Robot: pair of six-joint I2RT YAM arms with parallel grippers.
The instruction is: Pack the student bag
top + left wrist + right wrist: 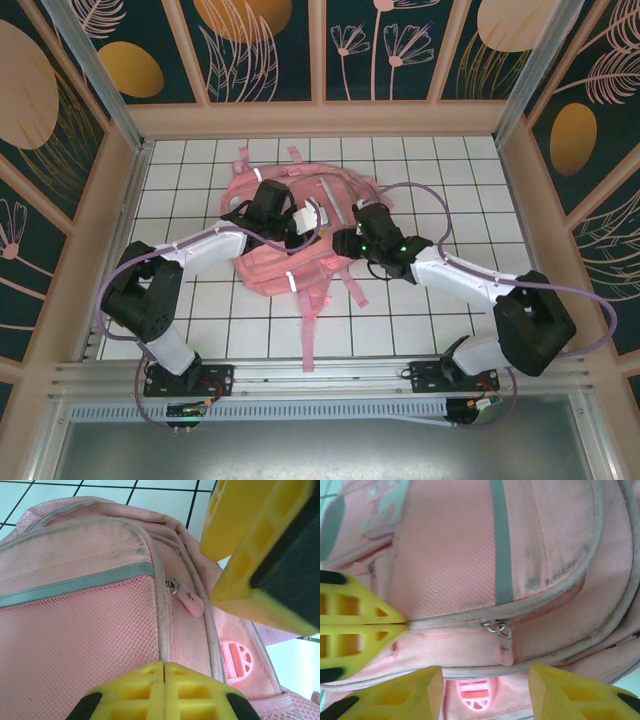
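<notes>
Pressing its yellow fingers together, the left gripper [164, 666] rests its tips against a pocket seam of the student bag [265, 268]. Whether fabric is caught between them cannot be told. The right gripper [485, 667] stands partly open close by, with a pink zipper pull [503, 651] just ahead of the gap and untouched. The bag is soft pink and scuffed grey along its piping. It has a mesh panel [75, 645], a pale grey strip [501, 540] and loose straps [308, 335], and lies mid-way across the white gridded table [180, 190].
</notes>
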